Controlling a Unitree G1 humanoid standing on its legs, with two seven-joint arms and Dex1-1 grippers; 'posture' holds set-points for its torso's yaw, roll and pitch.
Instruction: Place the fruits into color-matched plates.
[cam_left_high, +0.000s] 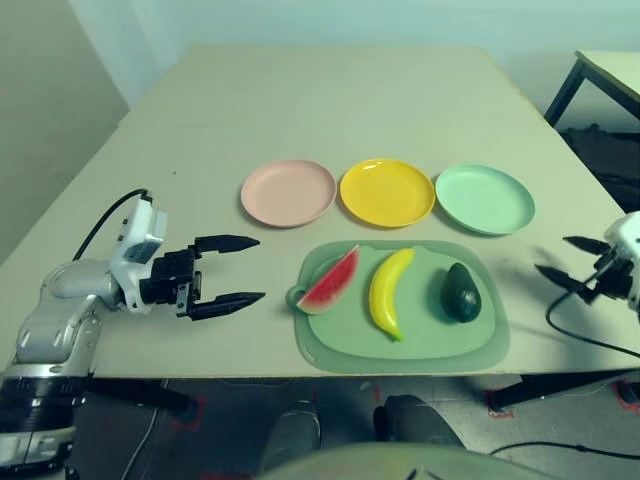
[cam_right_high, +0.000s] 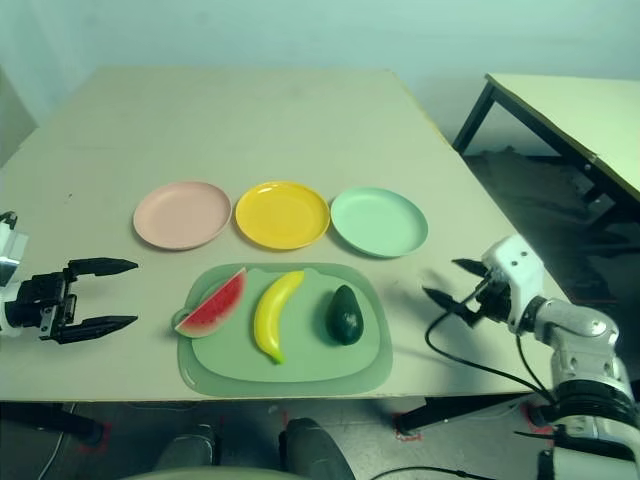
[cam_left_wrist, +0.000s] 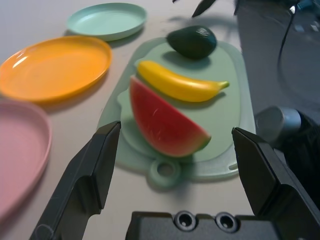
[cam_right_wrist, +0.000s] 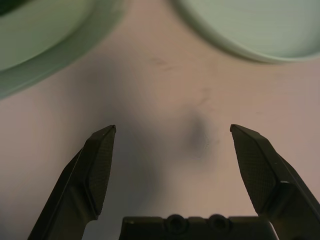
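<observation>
Watermelon (cam_left_high: 330, 282), banana (cam_left_high: 390, 291), avocado (cam_left_high: 461, 292) share mat (cam_left_high: 480, 345); plates (cam_left_high: 288, 192) bare.

a lab or test room, by the look of it: a plain beige tabletop (cam_left_high: 330, 100) against bare pale walls (cam_right_high: 250, 30), a second black-legged table (cam_right_high: 560, 100) beyond the right gripper (cam_right_high: 448, 283), loose black cables (cam_right_high: 480, 365) trailing off the edge, and red tape marks (cam_left_high: 195, 410) on the floor below.

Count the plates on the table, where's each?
3, in a row behind the green mat: pink plate toward the robot's left, yellow plate in the middle, mint green plate toward its right. All empty; none looks hidden.
</observation>
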